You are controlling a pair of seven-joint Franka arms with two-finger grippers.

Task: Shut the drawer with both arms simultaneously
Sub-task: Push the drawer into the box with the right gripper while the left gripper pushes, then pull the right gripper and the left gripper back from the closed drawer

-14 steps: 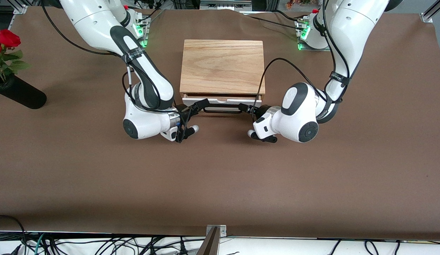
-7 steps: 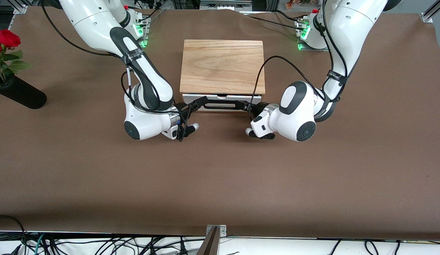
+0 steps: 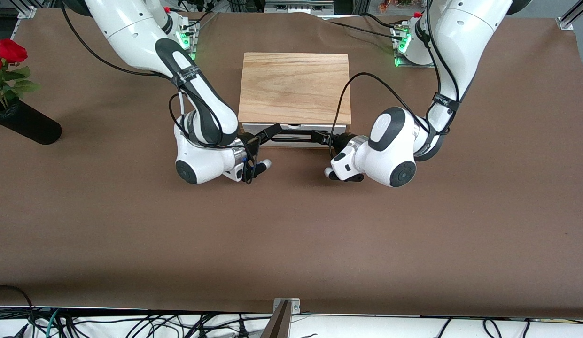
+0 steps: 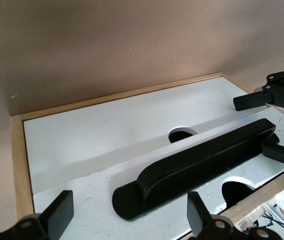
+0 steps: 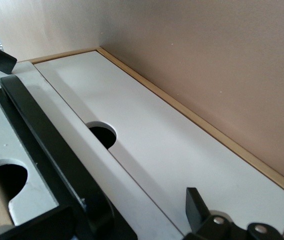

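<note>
— Wooden drawer (image 3: 291, 143), stiff and probably light, slides easily. Where to push?

— Right gripper (image 3: 268, 133) straddles one end of the handle (image 3: 293, 137), fingers wide. Drawer is almost inside the oak box (image 3: 293, 87). Left gripper (image 3: 319, 137) is wide too, at the other end.

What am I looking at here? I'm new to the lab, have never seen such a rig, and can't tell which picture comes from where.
Two white robot arms stand at a brown table. The wide picture comes from a high camera facing them; the two close-ups come from cameras on each arm's wrist. In the middle sits an oak box with a drawer, its white front pushed nearly flush. The left gripper and the right gripper, jaws open, each straddle one end of the drawer's black handle, neither clamped on it. Toward the right arm's end of the table, red roses stand in a black vase.
</note>
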